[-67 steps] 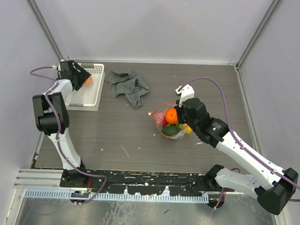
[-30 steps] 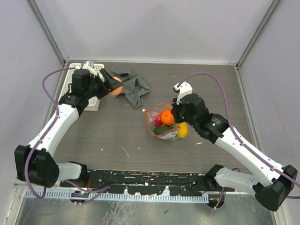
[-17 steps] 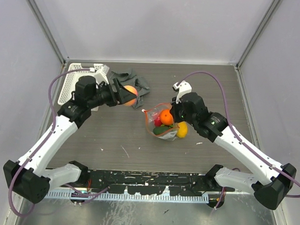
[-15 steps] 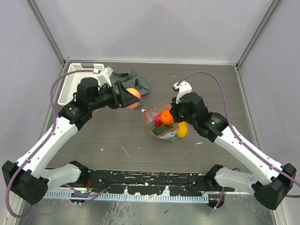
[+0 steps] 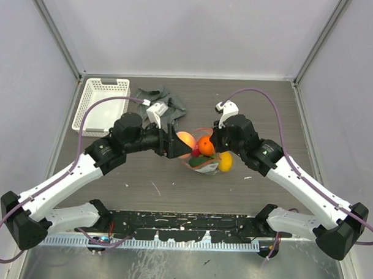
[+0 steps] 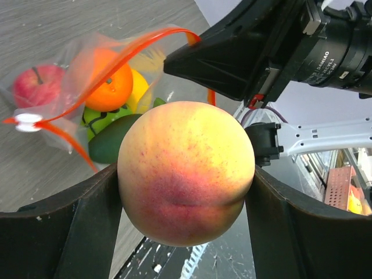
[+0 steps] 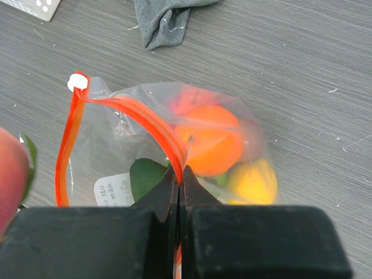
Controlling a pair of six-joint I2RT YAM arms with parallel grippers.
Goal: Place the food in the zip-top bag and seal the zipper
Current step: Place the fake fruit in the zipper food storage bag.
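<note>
My left gripper is shut on a yellow-pink peach, held just left of the zip-top bag's mouth; the peach also shows in the top view. The zip-top bag lies mid-table holding an orange, a yellow fruit, a red apple, a bright green fruit and a dark green one. My right gripper is shut on the red-orange zipper, holding the mouth up and open. A white slider sits at the zipper's end.
A grey cloth lies behind the bag, also in the right wrist view. A white lattice basket stands at the far left. The right arm is close to the right of the peach.
My left arm has carried the peach from the basket rightward past the cloth to the bag's mouth. The right gripper has kept its hold on the zipper, the bag barely shifting.
</note>
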